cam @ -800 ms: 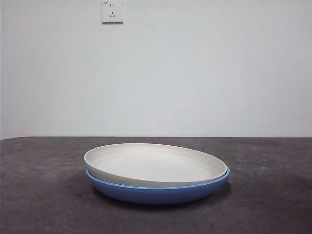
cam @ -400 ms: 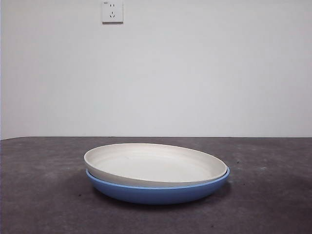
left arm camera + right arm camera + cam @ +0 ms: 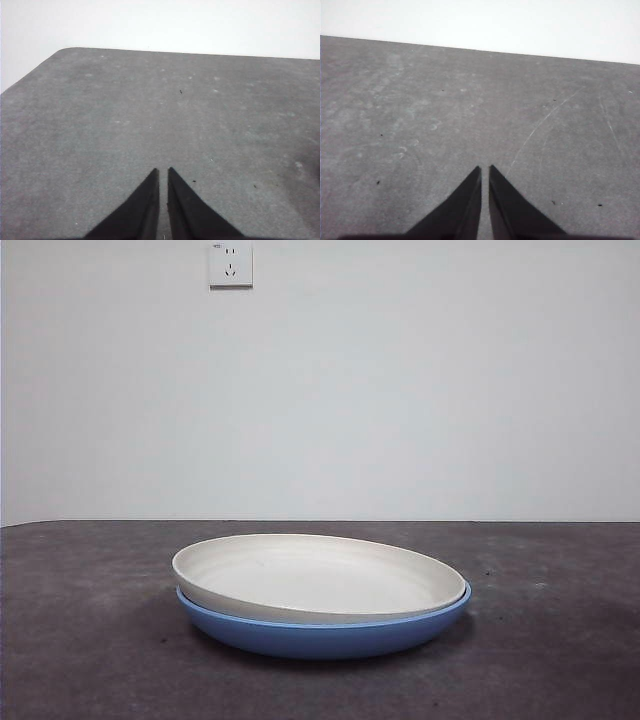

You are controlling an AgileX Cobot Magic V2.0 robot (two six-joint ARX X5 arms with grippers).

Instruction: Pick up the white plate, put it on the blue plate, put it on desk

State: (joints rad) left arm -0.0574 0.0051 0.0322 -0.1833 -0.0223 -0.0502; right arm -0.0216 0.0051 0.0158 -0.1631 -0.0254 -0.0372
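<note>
The white plate (image 3: 318, 575) sits nested in the blue plate (image 3: 325, 632) on the desk (image 3: 80, 640). The left gripper (image 3: 163, 172) and right gripper (image 3: 485, 170) hang clenched and empty over bare desk, neither plate before them.

You see the white plate (image 3: 318, 578), a matte cream round dish with a low curved rim and faint rings on its inner face, sitting nested in the blue plate (image 3: 325, 635), right side up and tipped slightly, its left edge riding a little higher above the blue rim than its right. The blue plate is glossy and medium blue, shallow and round; only its outer wall and a thin line of rim show beneath the white one. It rests flat on the desk (image 3: 90, 640), a dark grey-brown, speckled matte surface, roughly at the middle of your front view.
</note>
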